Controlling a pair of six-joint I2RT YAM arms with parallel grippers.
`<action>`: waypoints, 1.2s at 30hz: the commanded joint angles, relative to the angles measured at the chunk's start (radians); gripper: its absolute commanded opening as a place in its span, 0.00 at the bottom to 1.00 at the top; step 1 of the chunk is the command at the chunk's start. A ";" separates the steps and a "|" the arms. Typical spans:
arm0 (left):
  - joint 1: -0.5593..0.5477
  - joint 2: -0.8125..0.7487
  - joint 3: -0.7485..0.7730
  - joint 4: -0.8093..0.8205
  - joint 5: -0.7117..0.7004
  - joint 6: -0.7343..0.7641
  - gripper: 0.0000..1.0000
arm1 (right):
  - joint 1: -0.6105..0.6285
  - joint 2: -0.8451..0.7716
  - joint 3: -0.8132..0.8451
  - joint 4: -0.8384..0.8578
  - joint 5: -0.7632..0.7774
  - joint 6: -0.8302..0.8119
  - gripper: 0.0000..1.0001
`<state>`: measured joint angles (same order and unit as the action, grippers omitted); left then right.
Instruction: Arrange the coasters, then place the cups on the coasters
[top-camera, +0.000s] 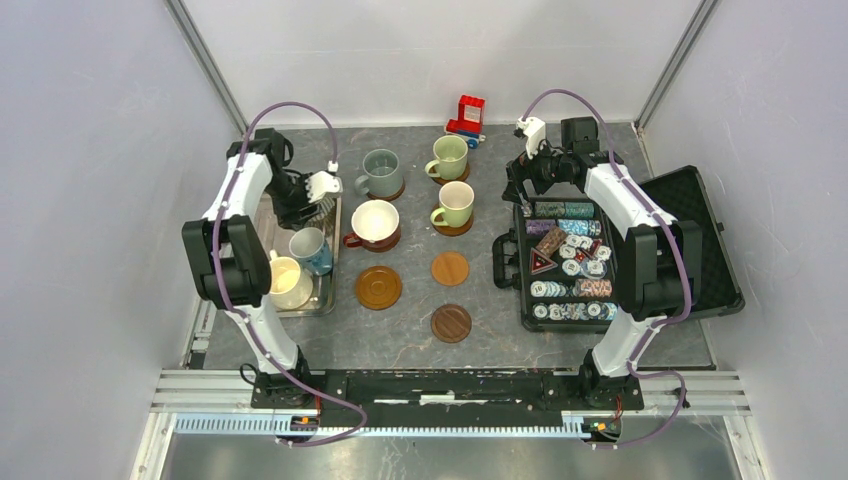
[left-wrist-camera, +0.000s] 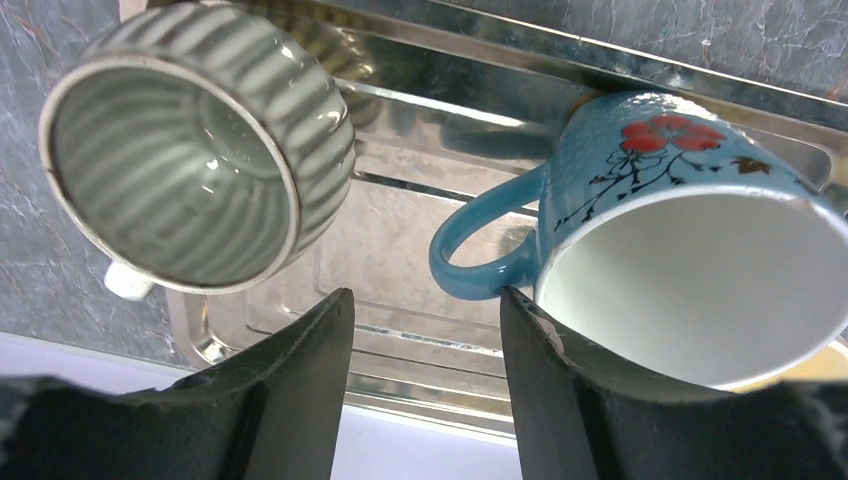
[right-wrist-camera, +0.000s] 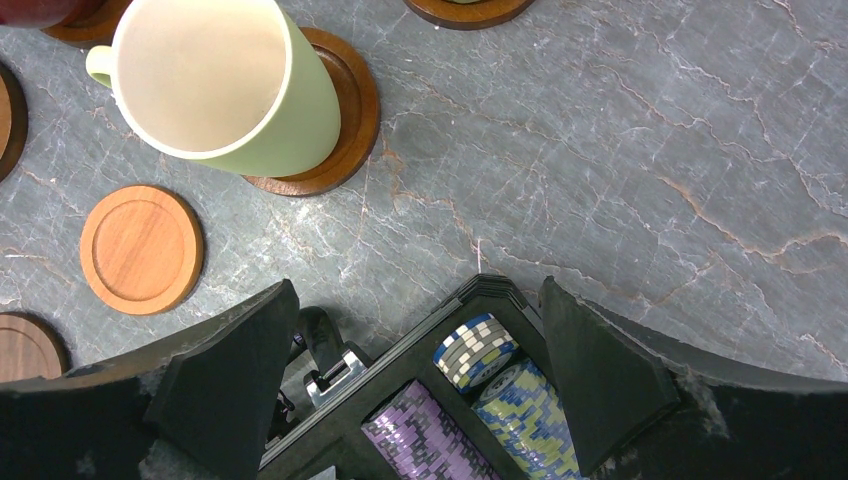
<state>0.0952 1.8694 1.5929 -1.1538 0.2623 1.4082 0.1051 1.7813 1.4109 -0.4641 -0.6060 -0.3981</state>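
Left gripper (left-wrist-camera: 425, 300): jaws partly apart, nothing between them, over the metal tray (left-wrist-camera: 420, 230); ribbed grey cup (left-wrist-camera: 190, 150) at its 10 o'clock, blue cup (left-wrist-camera: 690, 270) at 2 o'clock; cream-yellow cup (top-camera: 287, 282) also in the tray. Right gripper (right-wrist-camera: 415, 300): spread wide and empty, above the rim of the chip case (right-wrist-camera: 400, 365); pale green cup (right-wrist-camera: 225, 85) on its coaster (right-wrist-camera: 350, 110) at 10 o'clock. Top view: four cups (top-camera: 375, 222) stand on coasters mid-table; three bare coasters (top-camera: 378, 287) lie at their 6 o'clock.
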 joint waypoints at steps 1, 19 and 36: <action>0.014 -0.018 0.024 -0.049 0.024 -0.005 0.62 | 0.004 -0.022 -0.002 0.024 -0.013 -0.005 0.98; 0.037 0.042 0.220 -0.222 0.106 0.128 0.73 | 0.004 -0.028 0.002 0.007 -0.019 -0.027 0.98; -0.075 0.030 0.105 0.034 0.008 -0.393 0.65 | 0.002 -0.039 -0.037 0.030 -0.031 -0.015 0.98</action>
<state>0.0536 1.9598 1.7576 -1.2419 0.3382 1.1893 0.1047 1.7813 1.3846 -0.4637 -0.6113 -0.4160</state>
